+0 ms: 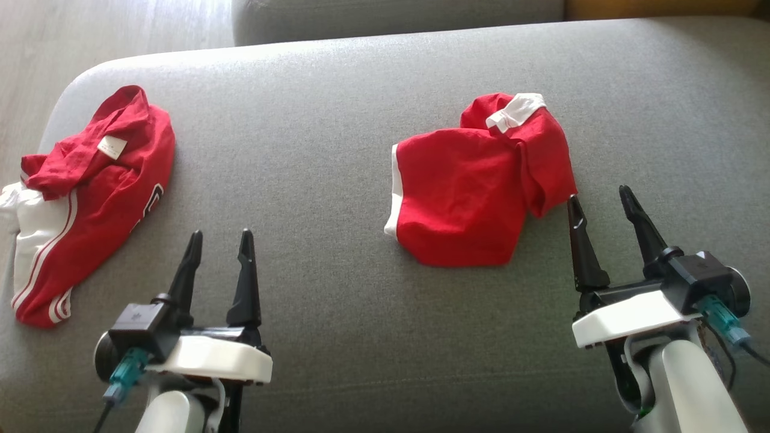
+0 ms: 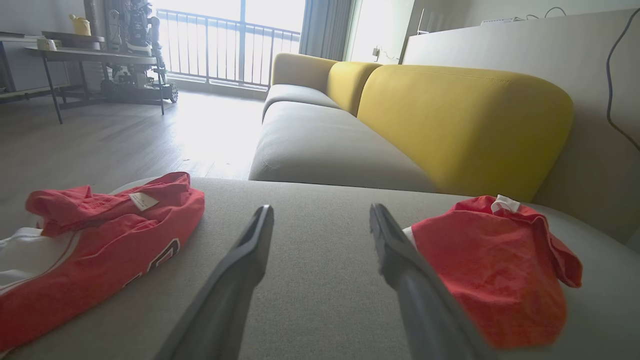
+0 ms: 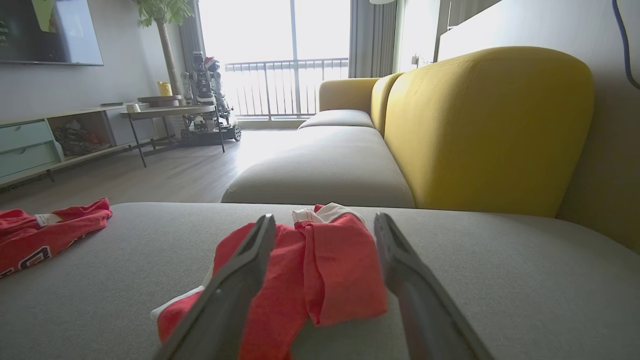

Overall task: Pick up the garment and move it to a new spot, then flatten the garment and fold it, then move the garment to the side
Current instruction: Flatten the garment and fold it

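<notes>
A crumpled red garment with white trim and a white collar [image 1: 463, 192] lies on the grey cushion [image 1: 325, 120], right of centre. My right gripper [image 1: 598, 194] hovers open just off its near right corner; in the right wrist view the red garment [image 3: 325, 265] lies straight ahead between the open fingers of that gripper [image 3: 325, 219]. My left gripper [image 1: 220, 234] stands open over bare cushion, nothing between its fingers. From the left wrist, the garment [image 2: 480, 260] sits to the right of this gripper [image 2: 321, 210].
A second red and white garment with a number print [image 1: 90, 198] lies bunched at the cushion's left edge, partly hanging over it. A yellow backrest [image 2: 465, 120] rises on the right. Wooden floor [image 1: 108, 30] lies beyond the left edge.
</notes>
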Controlling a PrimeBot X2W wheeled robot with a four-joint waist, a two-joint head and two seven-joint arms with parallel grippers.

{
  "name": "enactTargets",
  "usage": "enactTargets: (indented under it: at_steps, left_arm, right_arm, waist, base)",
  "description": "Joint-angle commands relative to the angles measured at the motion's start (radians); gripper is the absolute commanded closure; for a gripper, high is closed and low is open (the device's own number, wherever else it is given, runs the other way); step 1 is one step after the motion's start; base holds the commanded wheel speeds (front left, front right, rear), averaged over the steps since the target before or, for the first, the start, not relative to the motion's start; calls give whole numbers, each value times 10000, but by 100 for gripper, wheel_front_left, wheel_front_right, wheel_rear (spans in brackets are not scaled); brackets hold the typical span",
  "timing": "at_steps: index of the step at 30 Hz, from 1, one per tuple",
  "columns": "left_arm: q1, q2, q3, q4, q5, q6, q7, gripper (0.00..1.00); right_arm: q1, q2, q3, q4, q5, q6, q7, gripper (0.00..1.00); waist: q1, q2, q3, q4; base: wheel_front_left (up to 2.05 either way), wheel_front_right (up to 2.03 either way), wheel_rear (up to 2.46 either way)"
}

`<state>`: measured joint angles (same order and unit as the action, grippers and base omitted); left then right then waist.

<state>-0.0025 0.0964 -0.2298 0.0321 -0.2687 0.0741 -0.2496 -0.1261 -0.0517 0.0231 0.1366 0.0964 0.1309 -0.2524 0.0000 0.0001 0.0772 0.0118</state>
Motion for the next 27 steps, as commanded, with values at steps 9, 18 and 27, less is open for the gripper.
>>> enactTargets:
  at_steps: [9, 18, 27]
  left_arm:
    - [-281, -358, 855, -261, 597, -566, -122, 0]
    - [-670, -450, 729, -9, 774, -952, -122, 0]
    - [-1070, -459, 465, 133, 335, -857, -122, 0]
  right_arm:
    - [-363, 15, 241, -83, -36, -2, -93, 0]
    - [-1793, 15, 333, 1089, -235, -2, -93, 0]
    - [-3463, 15, -399, 3088, -933, -2, -84, 0]
  waist:
    - [0, -1, 156, 38]
    - [0, -1, 800, 547]
    - [0, -1, 1426, 1328]
  base:
    - [0, 0, 0]
    - [0, 0, 0]
    - [0, 0, 0]
